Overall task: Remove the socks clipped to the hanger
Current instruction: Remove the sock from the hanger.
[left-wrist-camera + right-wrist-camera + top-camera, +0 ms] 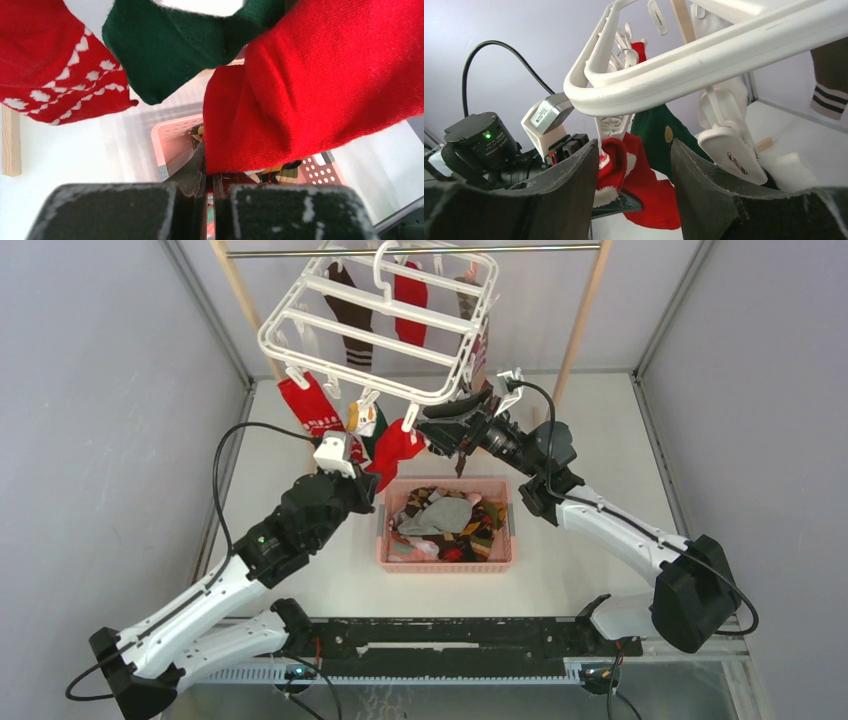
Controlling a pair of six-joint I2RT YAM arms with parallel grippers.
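Observation:
The white hanger (380, 325) hangs from the rack with several socks clipped to it. Among them are a patterned red one (310, 405), a dark brown one (350, 315) and a green one (165, 50). My left gripper (374, 478) is shut on the lower edge of a plain red sock (310, 90), which is pinched at the jaws (210, 175). That sock's cuff (616, 160) is held in a white clip (614, 127) under the hanger's rim (704, 60). My right gripper (633, 145) is open, its fingers either side of that clip and cuff.
A pink slatted basket (450, 566) holding loose socks stands below the hanger, between the arms. Wooden rack poles (583, 310) rise behind. An empty clip (729, 145) dangles just right of my right gripper. The left arm's wrist camera (479, 145) is close on its left.

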